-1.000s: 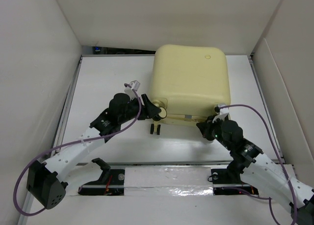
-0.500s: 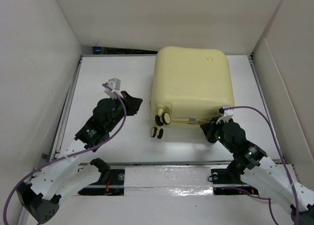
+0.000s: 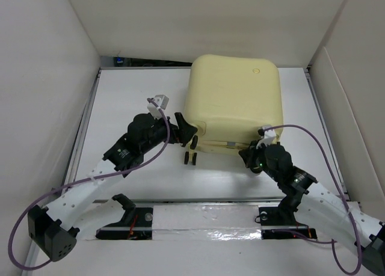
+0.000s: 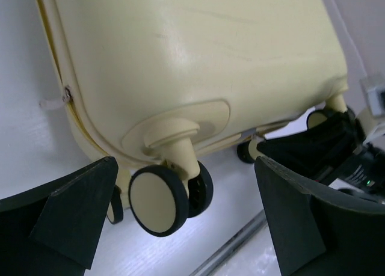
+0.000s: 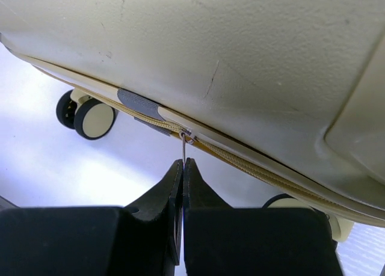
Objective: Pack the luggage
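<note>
The luggage point(image 3: 234, 104) lies flat on its broad side on the right half of the table point(image 3: 132, 95), shell closed. Its wheeled end faces the near edge and its top end the far wall, so its long axis runs near to far, though from above it looks almost square. The step in hand appears to be working the zip along the near seam. The right gripper point(image 5: 182, 165) is pinched tight on the thin metal zipper pull point(image 5: 183, 145). The left gripper point(image 3: 186, 130) stands wide, its fingers either side of the near left corner wheel point(image 4: 157, 199) and holding nothing. To do this well, the right arm should draw the pull along the line of the seam rather than away from the shell, so the thin tab does not slip free. The left gripper should brace the wheel corner so the case does not slide or swivel.
</note>
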Available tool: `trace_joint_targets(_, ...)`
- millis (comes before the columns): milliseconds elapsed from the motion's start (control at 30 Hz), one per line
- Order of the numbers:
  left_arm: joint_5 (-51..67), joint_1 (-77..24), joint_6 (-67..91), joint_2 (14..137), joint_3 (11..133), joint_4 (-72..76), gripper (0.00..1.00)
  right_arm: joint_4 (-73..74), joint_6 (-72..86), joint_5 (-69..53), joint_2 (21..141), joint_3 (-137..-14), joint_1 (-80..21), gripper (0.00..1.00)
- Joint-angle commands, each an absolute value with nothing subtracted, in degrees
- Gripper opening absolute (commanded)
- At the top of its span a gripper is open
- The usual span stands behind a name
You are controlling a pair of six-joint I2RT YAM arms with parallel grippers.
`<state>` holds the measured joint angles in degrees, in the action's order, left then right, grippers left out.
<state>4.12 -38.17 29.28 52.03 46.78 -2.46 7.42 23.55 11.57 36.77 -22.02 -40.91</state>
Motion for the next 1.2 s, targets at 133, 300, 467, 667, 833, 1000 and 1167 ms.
trace_joint_targets(133, 12.6, -38.4, 26.5, 54.5, 45.9, 1.1, 0.99, -1.1, 21.7, 14.0, 39.1, -21.8, -40.9, 0.0)
trace_joint_targets(300, 13.2, -40.2, 27.2, 57.5, 44.8, 3.7, 0.93, -4.2, 21.2, 13.2, 42.3, -22.4, -40.9, 0.0)
trace_joint_targets(467, -2.8, -48.2, 27.0, 63.6, 48.7, 0.8, 0.83, -6.9, 20.0, 11.9, 46.5, -24.5, -40.9, 0.0)
trace_joint_targets(667, -13.0, -48.2, 27.8, 66.7, 51.2, 0.1, 0.59, -7.2, 20.0, 10.2, 47.7, -25.6, -40.9, 0.0)
trace_joint_targets(833, -15.8, -48.2, 29.6, 67.0, 51.0, 1.8, 0.62, -8.0, 19.8, 9.3, 47.6, -24.7, -40.9, 0.0)
trace_joint_targets(1000, -13.7, -48.2, 31.2, 61.7, 46.6, 8.3, 0.94, -7.2, 20.0, 9.6, 46.2, -23.8, -40.9, 0.0)
trace_joint_targets(1167, -11.6, -47.5, 31.7, 63.2, 46.8, 7.9, 0.95, -7.4, 20.1, 9.3, 45.9, -23.6, -40.9, 0.0)
